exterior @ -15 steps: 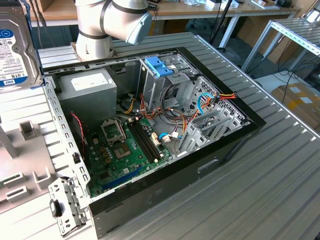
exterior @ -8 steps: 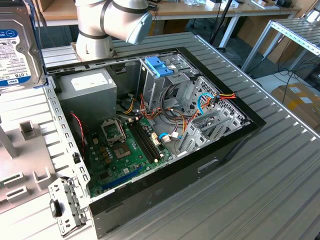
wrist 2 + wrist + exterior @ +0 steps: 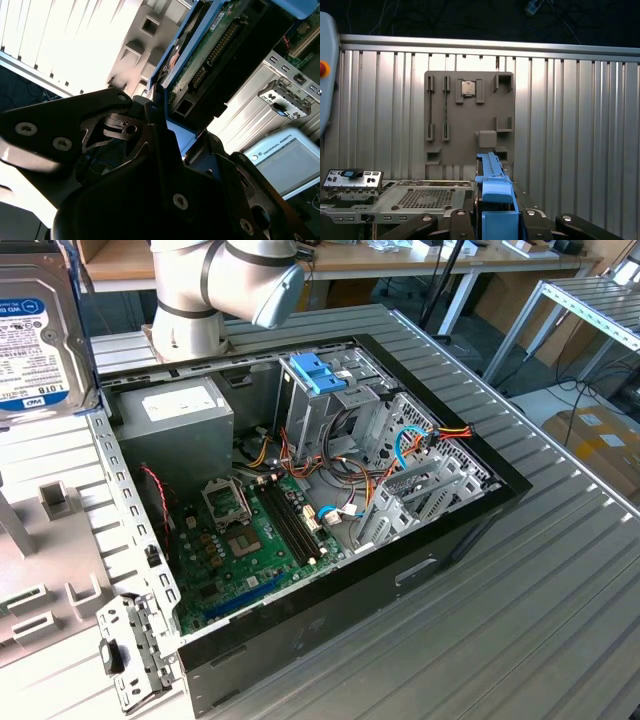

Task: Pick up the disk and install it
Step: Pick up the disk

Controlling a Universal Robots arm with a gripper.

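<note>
Gripper (image 3: 167, 122) is clamped on the disk (image 3: 220, 55), whose long axis runs straight out from between the fingers. The second wrist view shows its circuit-board face. The first wrist view shows it edge-on with a blue rail (image 3: 492, 185), and the exterior view its label (image 3: 30, 320).

On the disk (image 3: 40, 340) you find a white label (image 3: 25, 315) with lettering, a blue band and barcodes. The power-supply box (image 3: 165, 445) wears a white sticker (image 3: 180, 403), its lines too small to read. The pendant (image 3: 282, 160) carries one short line of lettering.
</note>
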